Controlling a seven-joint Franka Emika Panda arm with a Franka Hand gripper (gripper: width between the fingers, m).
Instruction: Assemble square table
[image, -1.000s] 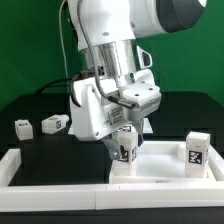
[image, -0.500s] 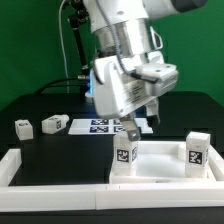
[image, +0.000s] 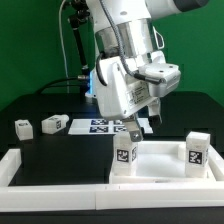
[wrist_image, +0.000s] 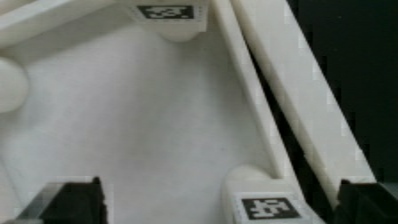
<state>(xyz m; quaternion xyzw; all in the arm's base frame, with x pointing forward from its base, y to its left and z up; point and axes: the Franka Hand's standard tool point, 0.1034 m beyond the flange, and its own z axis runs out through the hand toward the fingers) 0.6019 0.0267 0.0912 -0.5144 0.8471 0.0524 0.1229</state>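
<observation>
The square table's white slab (image: 160, 165) lies at the front of the exterior view's right, inside the border rail. Two tagged legs stand upright on it, one at its left corner (image: 125, 153) and one at its right corner (image: 196, 150). My gripper (image: 138, 126) hangs open and empty just above and behind the left leg. In the wrist view the slab (wrist_image: 143, 130) fills the frame, with one leg's tag (wrist_image: 267, 207) between my dark fingertips (wrist_image: 71, 200) and another tag (wrist_image: 166, 12) farther off. Two loose legs (image: 22, 127) (image: 54, 124) lie at the exterior view's left.
The marker board (image: 98, 126) lies on the black table behind the slab. A long white L-shaped border rail (image: 50, 182) runs along the front and up the exterior view's left side. The rail also shows beside the slab in the wrist view (wrist_image: 302, 110).
One second ago my gripper was down around the left upright leg. It has since let go and risen up and toward the exterior view's right; the leg stays standing.
</observation>
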